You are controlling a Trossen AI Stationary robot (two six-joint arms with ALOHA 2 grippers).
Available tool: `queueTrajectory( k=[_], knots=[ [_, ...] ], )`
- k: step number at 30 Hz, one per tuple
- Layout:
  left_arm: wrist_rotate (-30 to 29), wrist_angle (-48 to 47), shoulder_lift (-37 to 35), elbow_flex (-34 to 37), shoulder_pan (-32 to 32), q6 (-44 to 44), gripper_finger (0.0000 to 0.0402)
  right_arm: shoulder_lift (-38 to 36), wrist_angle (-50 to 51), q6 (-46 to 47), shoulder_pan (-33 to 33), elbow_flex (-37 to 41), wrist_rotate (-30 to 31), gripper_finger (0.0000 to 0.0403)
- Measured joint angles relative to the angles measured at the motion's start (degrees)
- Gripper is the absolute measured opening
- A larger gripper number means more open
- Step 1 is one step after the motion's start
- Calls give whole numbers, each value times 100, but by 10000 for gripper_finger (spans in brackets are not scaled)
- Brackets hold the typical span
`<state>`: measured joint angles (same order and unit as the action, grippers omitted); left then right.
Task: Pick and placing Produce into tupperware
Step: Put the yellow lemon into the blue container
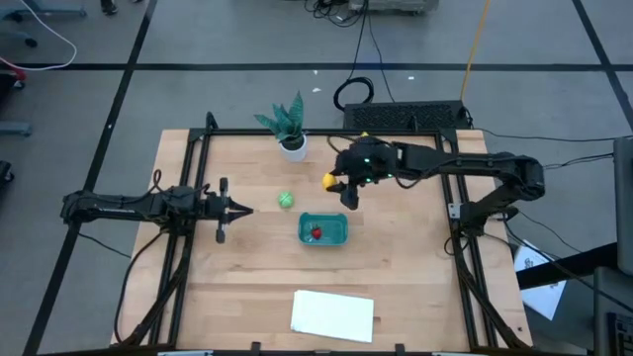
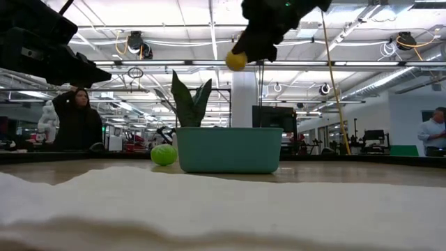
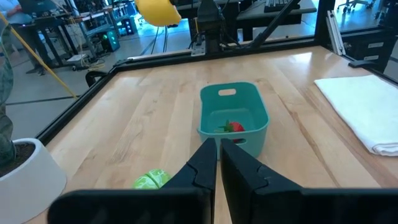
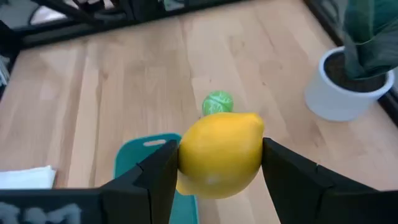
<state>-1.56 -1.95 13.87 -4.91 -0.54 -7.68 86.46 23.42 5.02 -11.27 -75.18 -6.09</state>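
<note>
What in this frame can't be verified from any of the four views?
- Strawberry in the tupperware: low view, hidden by the wall.
- Exact lemon height over the tupperware: no view settles it; right end effector blocks the wrist view.
- Left end effector: arm behind it cut off in low view.

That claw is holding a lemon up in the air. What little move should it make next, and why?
Probably carry it sideways until it hangs over the teal container, then lower. The right end effector is shut on the lemon, raised above the table and short of the container, where the strawberry already lies. The green piece waits on the table; the left end effector rests nearby.
</note>
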Motion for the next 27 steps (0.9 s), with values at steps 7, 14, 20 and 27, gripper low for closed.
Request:
queueTrajectory(
  k=[7,14,20,27],
  knots=[
    [0,-6,-1,0,0,0,26,745,1528,-117,0,-1099,-1,198],
    [0,-14,-2,0,0,0,26,1224,2911,-178,10,-2105,-4,198],
    [0,-14,-2,0,0,-5,26,1489,3428,-419,104,-2854,-19,198],
    [0,-14,0,0,0,-4,26,1701,3685,-468,81,-3278,-192,198]
  ],
)
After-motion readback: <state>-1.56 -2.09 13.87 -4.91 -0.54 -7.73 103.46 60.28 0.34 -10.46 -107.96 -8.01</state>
